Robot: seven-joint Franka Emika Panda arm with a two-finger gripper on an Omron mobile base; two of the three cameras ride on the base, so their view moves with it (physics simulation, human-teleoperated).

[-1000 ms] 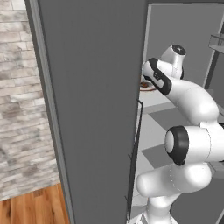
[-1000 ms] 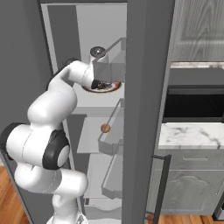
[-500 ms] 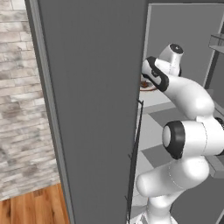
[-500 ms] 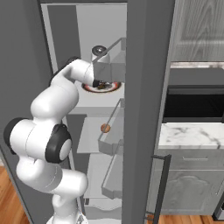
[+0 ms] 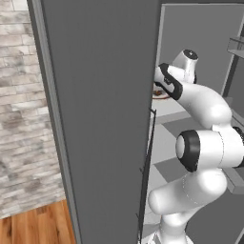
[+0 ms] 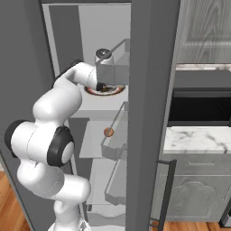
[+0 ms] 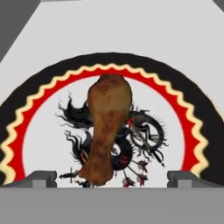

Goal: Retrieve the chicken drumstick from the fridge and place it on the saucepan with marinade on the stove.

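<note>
The pincer (image 7: 112, 177) stands wide, holding nothing, poised directly over the chicken drumstick (image 7: 106, 131), whose thin end lies between the two tips (image 7: 40, 177) while the thick end points away from them; this spacing looks set for closing across the narrow shank. The drumstick rests on a plate (image 7: 199, 131) with a red and black rim, on a shelf inside the fridge (image 6: 151, 113); the open fridge door (image 5: 100, 119) and door bins (image 6: 115, 135) crowd the arm's side, leaving a tight path out.
</note>
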